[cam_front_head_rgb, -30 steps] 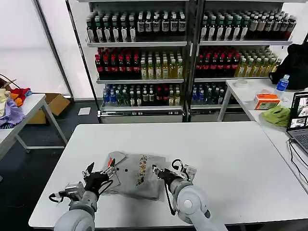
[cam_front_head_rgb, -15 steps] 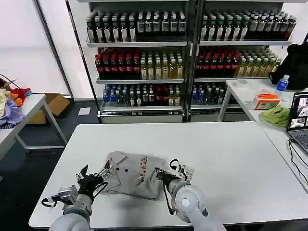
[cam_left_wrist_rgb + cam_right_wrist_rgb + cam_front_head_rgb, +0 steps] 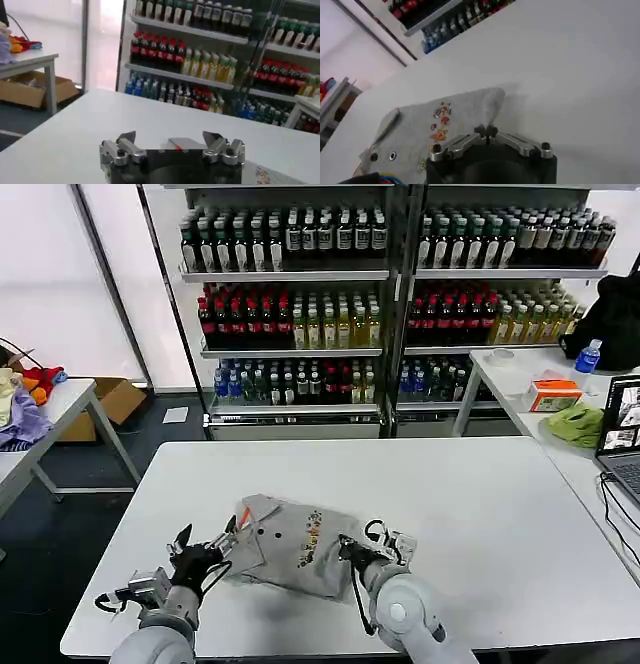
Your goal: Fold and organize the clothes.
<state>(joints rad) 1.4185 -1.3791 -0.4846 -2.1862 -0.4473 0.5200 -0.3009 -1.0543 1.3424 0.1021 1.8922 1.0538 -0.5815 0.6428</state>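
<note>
Shirt near table's front edge; right tool apparently pinches it, left tool wide.

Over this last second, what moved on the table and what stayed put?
The grey shirt slid toward the robot's right, turning a little. The right tool, shut on the shirt's edge, went with it. The left tool, open beside the collar, shifted slightly outward. The white table and bottle shelves are unchanged.
</note>
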